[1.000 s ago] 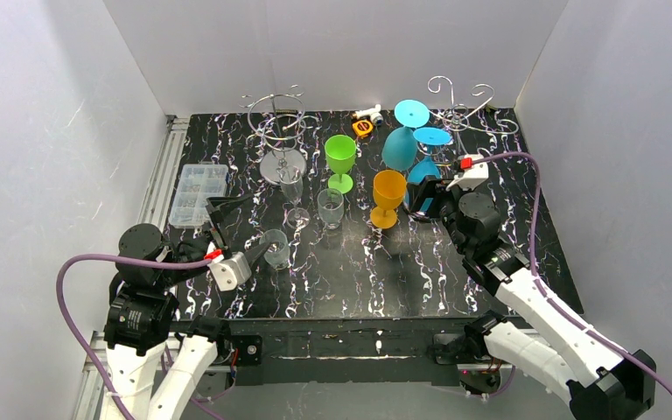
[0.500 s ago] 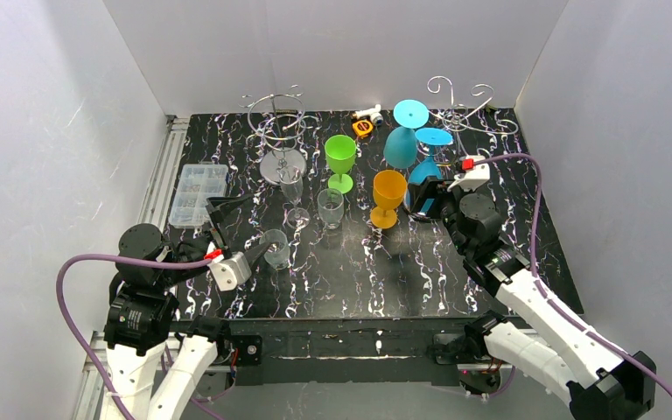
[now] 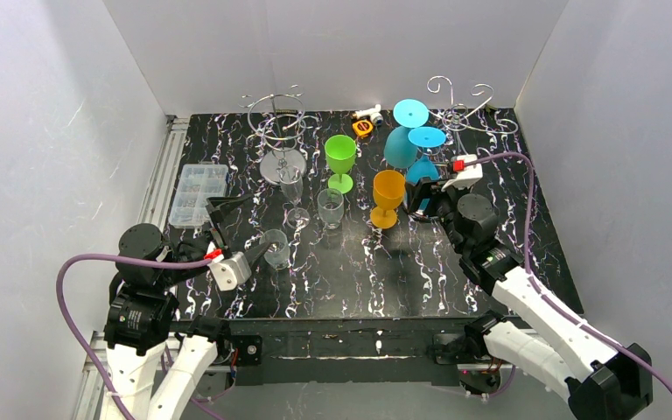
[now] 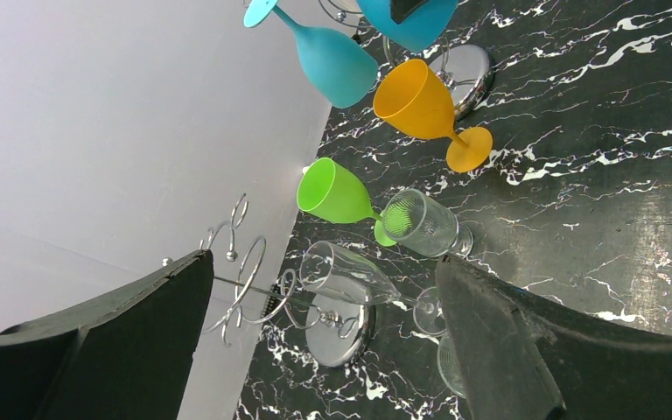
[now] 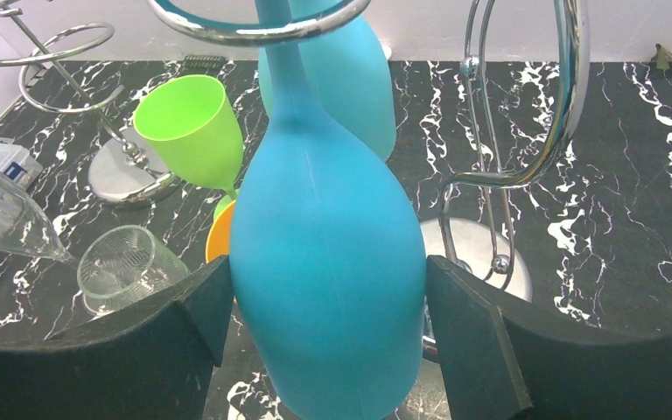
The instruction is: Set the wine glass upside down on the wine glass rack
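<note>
My right gripper (image 3: 426, 198) is shut on the bowl of a blue wine glass (image 3: 421, 169), held upside down with its foot (image 3: 427, 137) up by the silver wire rack (image 3: 460, 114) at the back right. In the right wrist view the bowl (image 5: 328, 262) fills the gap between both fingers, and its stem passes up through a rack ring (image 5: 258, 31). A second blue glass (image 3: 399, 147) hangs upside down on the same rack. My left gripper (image 3: 249, 229) is open and empty at the front left.
A second wire rack (image 3: 281, 131) stands at the back left, with a clear flute (image 3: 293, 188) in front of it. A green glass (image 3: 340, 157), an orange glass (image 3: 388, 194), a clear tumbler (image 3: 330, 208) and another clear glass (image 3: 276, 248) stand mid-table. A plastic parts box (image 3: 198, 192) lies left.
My right gripper has barely moved and still holds the blue glass by the rack. The left arm has not moved.
</note>
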